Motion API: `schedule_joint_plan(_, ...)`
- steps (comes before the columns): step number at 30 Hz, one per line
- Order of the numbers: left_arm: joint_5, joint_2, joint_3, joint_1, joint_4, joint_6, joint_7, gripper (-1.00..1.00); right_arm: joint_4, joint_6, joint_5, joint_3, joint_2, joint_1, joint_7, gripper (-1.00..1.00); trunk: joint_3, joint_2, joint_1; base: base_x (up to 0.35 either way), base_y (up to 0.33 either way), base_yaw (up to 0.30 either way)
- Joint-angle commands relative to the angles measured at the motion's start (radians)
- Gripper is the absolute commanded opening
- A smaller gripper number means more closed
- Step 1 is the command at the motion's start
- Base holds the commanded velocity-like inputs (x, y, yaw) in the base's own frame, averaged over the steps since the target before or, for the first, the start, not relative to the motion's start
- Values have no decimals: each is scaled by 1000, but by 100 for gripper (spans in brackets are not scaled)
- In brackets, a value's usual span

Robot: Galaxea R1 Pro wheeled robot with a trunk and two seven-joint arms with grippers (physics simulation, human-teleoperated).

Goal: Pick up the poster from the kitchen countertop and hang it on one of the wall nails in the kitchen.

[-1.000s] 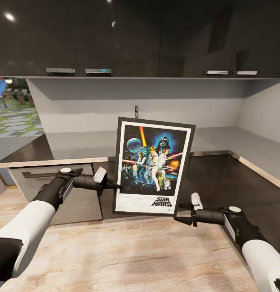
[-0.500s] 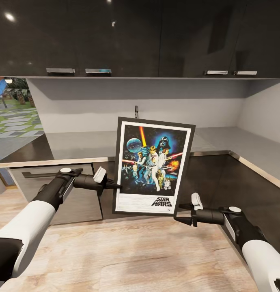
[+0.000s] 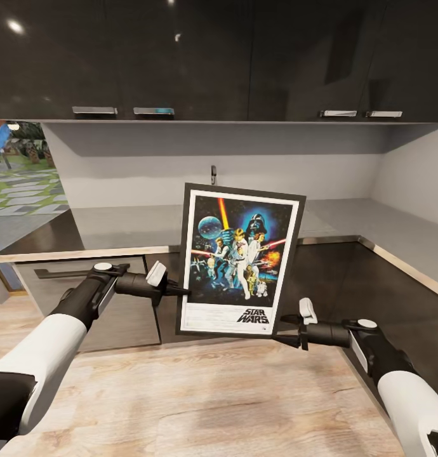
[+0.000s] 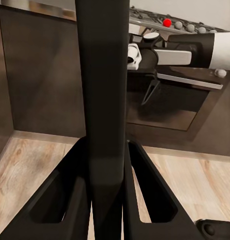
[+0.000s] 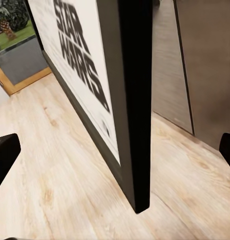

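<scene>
The poster [image 3: 239, 260] was off the countertop [image 3: 127, 227], pinched by the left gripper [image 3: 178, 291]; right gripper [image 3: 284, 329] spread; hanging remained.

Poster [image 5: 126, 100] corner above wooden floor [image 5: 60, 185]

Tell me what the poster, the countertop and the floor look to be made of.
Poster: stiff, flat board with a matte black frame and printed face; it stays rigid while held upright.
Countertop: smooth grey slab, perhaps stone or laminate, with a shiny metal-looking edge strip.
Floor: pale wood planks with visible grain.
</scene>
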Motion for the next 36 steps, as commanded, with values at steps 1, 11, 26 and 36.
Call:
schedule_joint_plan(1, 3, 1, -5, -1, 0, 9, -2, -100, -1, 8, 9, -6, 1, -1, 6, 100, -1, -1, 0, 0, 0, 0)
schedule_joint_plan(11, 3, 1, -6, -1, 0, 10, -2, -100, 0, 5, 9, -6, 4, -2, 5, 100, -1, -1, 0, 0, 0, 0)
schedule_joint_plan(26, 3, 1, -9, -1, 0, 10, -2, -100, 2, 1, 9, -6, 5, -2, 5, 100, -1, -1, 0, 0, 0, 0)
schedule_joint_plan(36, 3, 1, -9, -1, -1, 10, -2, -100, 3, 1, 9, -6, 5, -2, 5, 100, -1, -1, 0, 0, 0, 0)
